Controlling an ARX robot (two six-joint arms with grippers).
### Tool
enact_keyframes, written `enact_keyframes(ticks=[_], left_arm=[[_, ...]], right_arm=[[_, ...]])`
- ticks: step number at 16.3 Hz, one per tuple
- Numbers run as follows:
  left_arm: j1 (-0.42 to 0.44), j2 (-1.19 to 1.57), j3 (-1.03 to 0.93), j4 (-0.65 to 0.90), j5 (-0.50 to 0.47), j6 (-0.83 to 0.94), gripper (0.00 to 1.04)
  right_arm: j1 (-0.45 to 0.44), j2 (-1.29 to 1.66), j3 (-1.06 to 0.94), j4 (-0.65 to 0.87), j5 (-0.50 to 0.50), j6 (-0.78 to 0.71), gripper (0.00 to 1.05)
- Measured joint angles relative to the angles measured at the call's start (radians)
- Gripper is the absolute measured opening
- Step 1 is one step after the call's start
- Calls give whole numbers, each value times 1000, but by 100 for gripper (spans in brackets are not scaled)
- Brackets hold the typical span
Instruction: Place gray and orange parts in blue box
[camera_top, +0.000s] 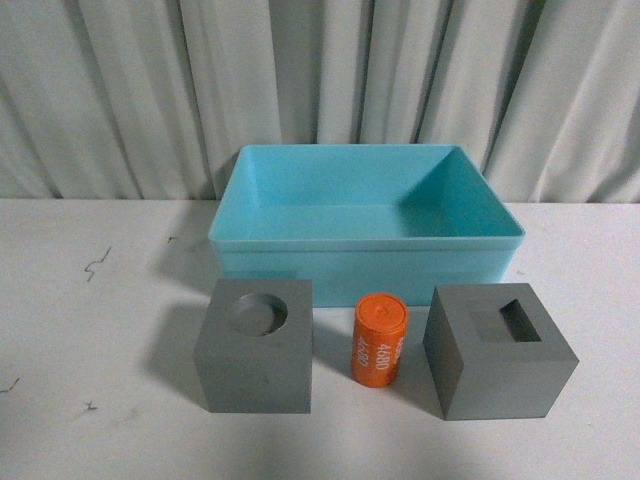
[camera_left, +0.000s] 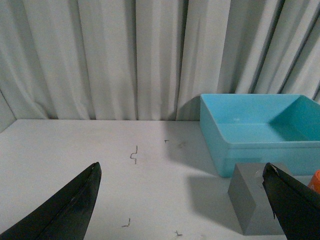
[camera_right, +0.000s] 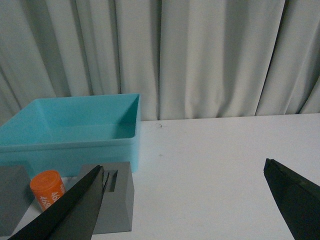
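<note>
turquoise and bare inside, the blue box (camera_top: 365, 240) sits on the counter (camera_top: 100, 330). the round-recess gray cube (camera_top: 255, 365), the orange cylinder (camera_top: 379, 340) and the square-recess gray cube (camera_top: 495, 370) stand in a row just before it. our left jaws and right jaws gape apart, empty, so we judge all three placements remain.

Orange cylinder (camera_top: 379, 340): "4680" printed in white down its side, twice in the front view. No other text legible.
</note>
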Motion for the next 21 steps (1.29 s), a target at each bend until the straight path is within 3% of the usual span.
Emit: enact_keyframes(ticks=[21], left_arm=[[0, 0, 0, 0, 0, 0, 98]], right_arm=[[0, 0, 0, 0, 0, 0, 98]])
